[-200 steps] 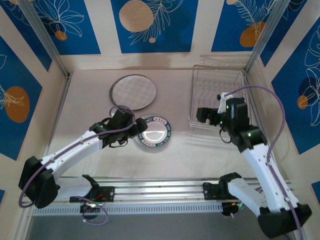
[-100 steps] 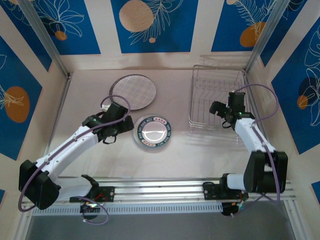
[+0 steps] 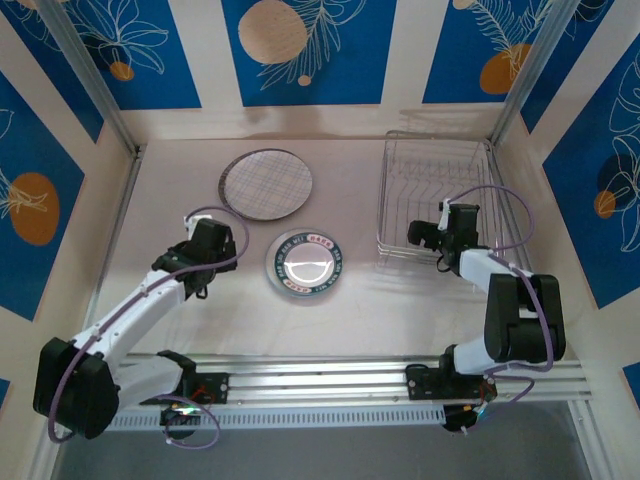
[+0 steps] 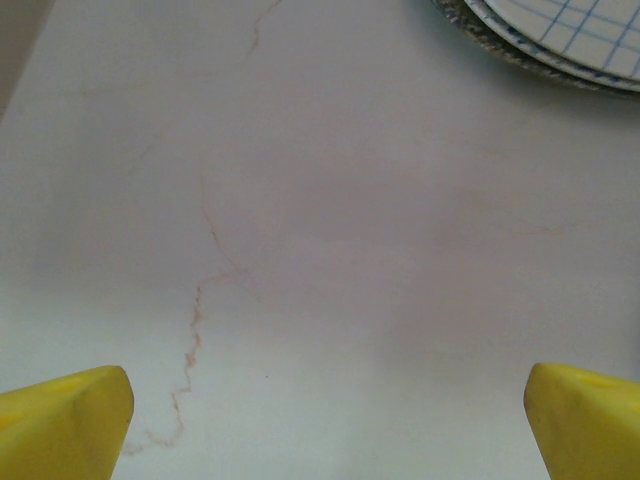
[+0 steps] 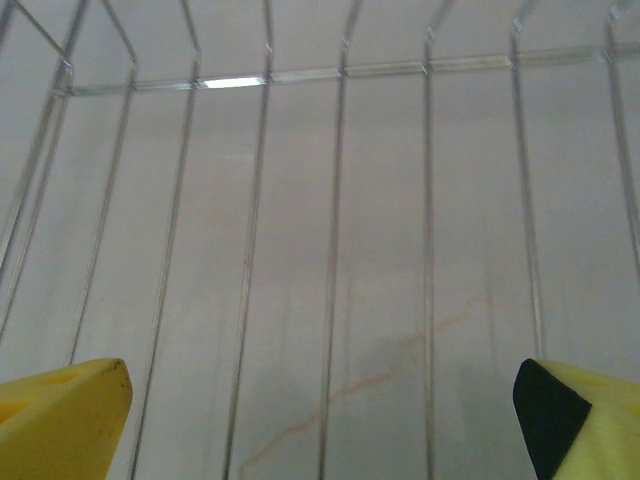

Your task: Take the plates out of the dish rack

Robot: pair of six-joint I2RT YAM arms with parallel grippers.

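Seen from above, the rack (image 3: pixel 435 195) stands at the far right of the worktop (image 3: pixel 370 310). Two plates are laid flat to its left, just apart from each other: a checked plate (image 3: pixel 266 184) at the back and a lettered plate (image 3: pixel 307 264) nearer the arms. The left gripper (image 3: pixel 210 235) is held low over bare worktop, left of the lettered plate and near the checked plate's near-left edge, touching neither. The right gripper (image 3: pixel 425 234) is placed at the rack's near edge.

In the left wrist view, the left gripper (image 4: pixel 325 410) is spread wide, with only worktop between its yellow fingers (image 4: pixel 65 420). The checked plate (image 4: pixel 580 25) is cut off by the top right corner. A darker speckled rim is seen under it, possibly a second plate.

In the right wrist view, the right gripper (image 5: pixel 320 410) is likewise spread wide, with nothing gripped. The rack (image 5: pixel 300 77) is seen just ahead as upright wires, with worktop visible through them.
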